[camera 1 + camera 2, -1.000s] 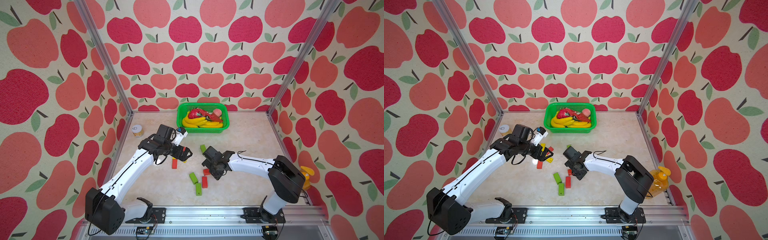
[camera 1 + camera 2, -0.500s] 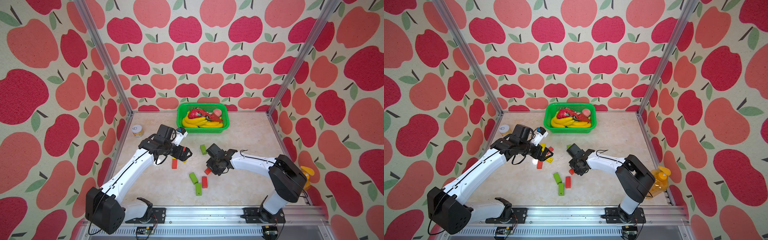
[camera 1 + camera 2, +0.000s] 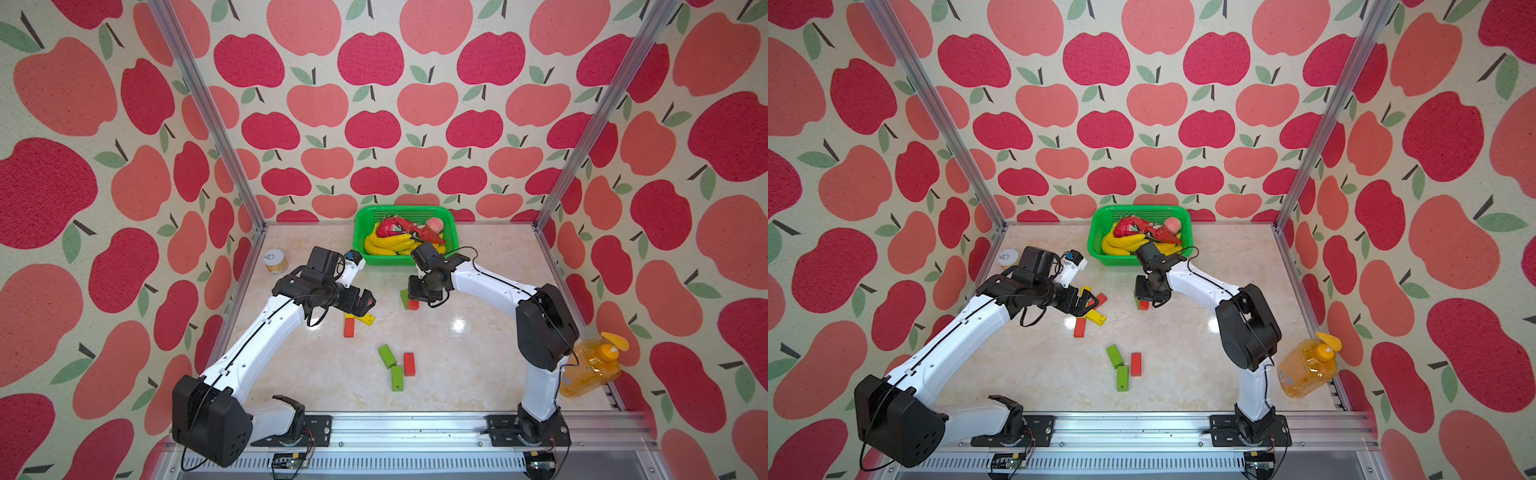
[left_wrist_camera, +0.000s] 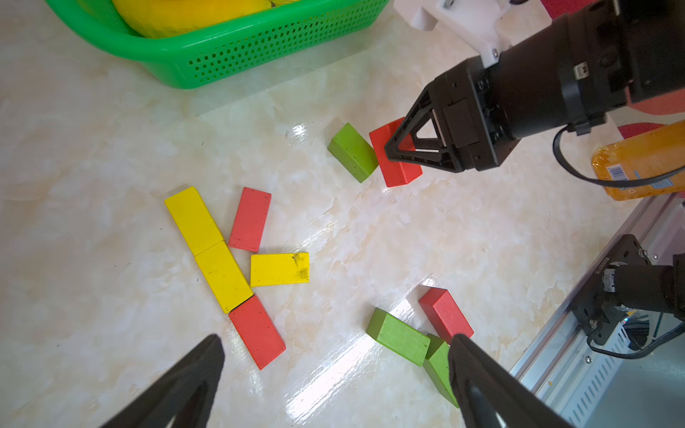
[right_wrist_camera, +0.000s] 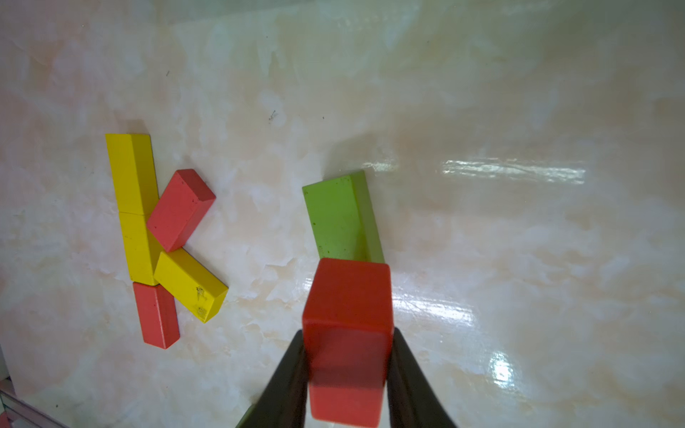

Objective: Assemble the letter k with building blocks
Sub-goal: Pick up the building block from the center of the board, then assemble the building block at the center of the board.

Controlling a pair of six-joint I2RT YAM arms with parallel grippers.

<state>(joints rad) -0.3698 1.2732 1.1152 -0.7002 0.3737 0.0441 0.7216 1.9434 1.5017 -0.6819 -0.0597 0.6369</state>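
gripping a red block point(image 5: 348, 333) with the right fingers point(image 5: 287, 381), clamped across its narrow width, long axis pointing past the tips toward the green block point(image 5: 341, 218) just ahead, low over the worktop point(image 5: 482, 111); likely bound for the part-built k point(image 5: 133, 185), well apart; holding the left fingers point(image 4: 192, 374) spread wide and empty above that k, probably to steady it

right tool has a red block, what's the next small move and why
Probably carry it toward the front edge: the right tool is shut on the red block, the green block lies close beside it, and the unfinished k lies apart from both.
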